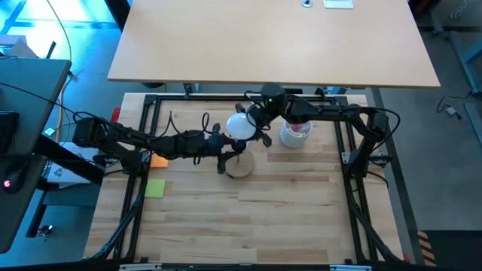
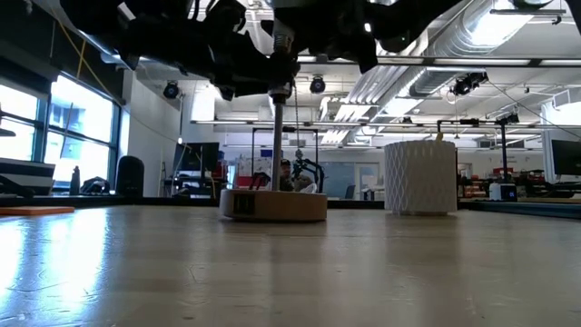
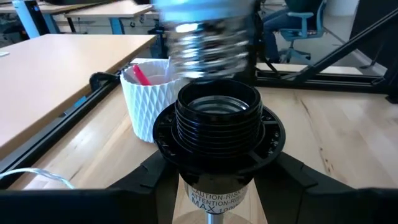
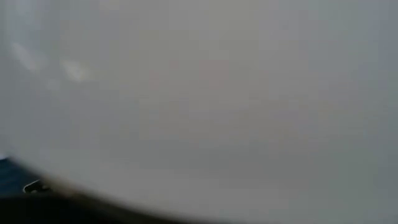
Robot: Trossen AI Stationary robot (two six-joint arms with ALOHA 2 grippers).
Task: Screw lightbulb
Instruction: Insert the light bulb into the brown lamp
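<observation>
Lightbulb held just above the lamp socket

The socket (image 3: 217, 115) carries a label reading "CAUTION-RISK… MAX 100…", partly cut off. The right gripper (image 1: 252, 120) is closed on the lightbulb (image 1: 241, 126), its threaded neck just over the socket mouth. The left gripper (image 1: 226, 162) clamps the socket's stem above the worktop (image 1: 263, 211).

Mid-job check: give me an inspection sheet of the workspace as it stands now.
Surface: wooden table, mostly bare.
Job's things: lightbulb held with its screw neck just above the black socket, not yet threaded; socket stands on a wooden base.
Clutter: white latticed cup; green pad; orange pad.
Grippers: right gripper on the bulb; left gripper at the socket stem.
Cables: black cable looped on the left arm.
Surroundings: workshop, a person far behind.
</observation>
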